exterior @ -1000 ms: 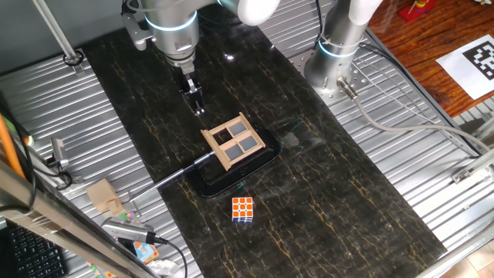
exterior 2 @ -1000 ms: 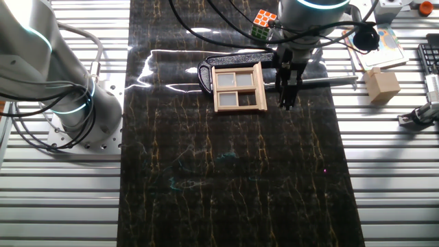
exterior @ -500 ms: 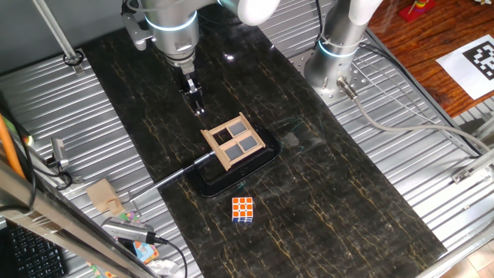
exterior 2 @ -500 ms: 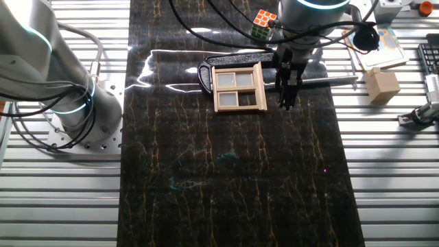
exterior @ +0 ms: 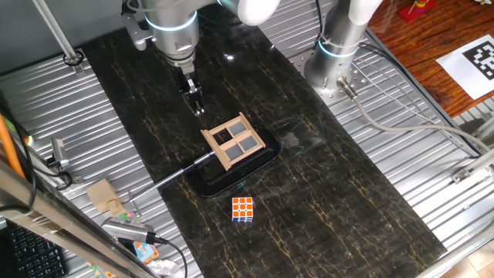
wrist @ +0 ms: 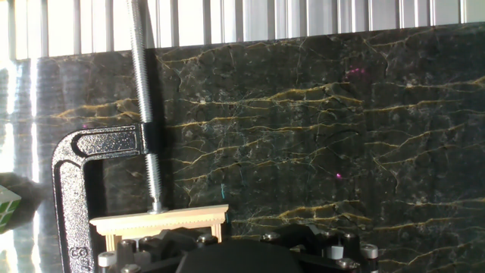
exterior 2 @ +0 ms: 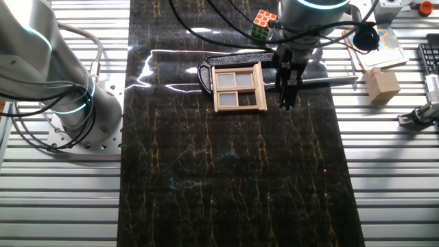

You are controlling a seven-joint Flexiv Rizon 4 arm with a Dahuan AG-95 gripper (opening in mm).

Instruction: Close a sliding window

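Observation:
The sliding window (exterior: 234,140) is a small tan wooden frame with crossbars and dark panes, held in a black C-clamp. It also shows in the other fixed view (exterior 2: 239,88), and its edge shows in the hand view (wrist: 159,221). My gripper (exterior: 197,106) points down at the table just beyond the window's far-left corner, apart from it. In the other fixed view the gripper (exterior 2: 287,101) is just right of the frame. Its fingers look pressed together and hold nothing. The hand view shows only the gripper body, not the fingertips.
A black C-clamp (wrist: 76,189) with a long threaded screw (wrist: 144,98) pins the window. An orange-and-white puzzle cube (exterior: 243,209) lies near the front. A wooden block (exterior 2: 381,85) sits on the ribbed metal beside the dark mat. A second robot base (exterior: 333,54) stands at the back.

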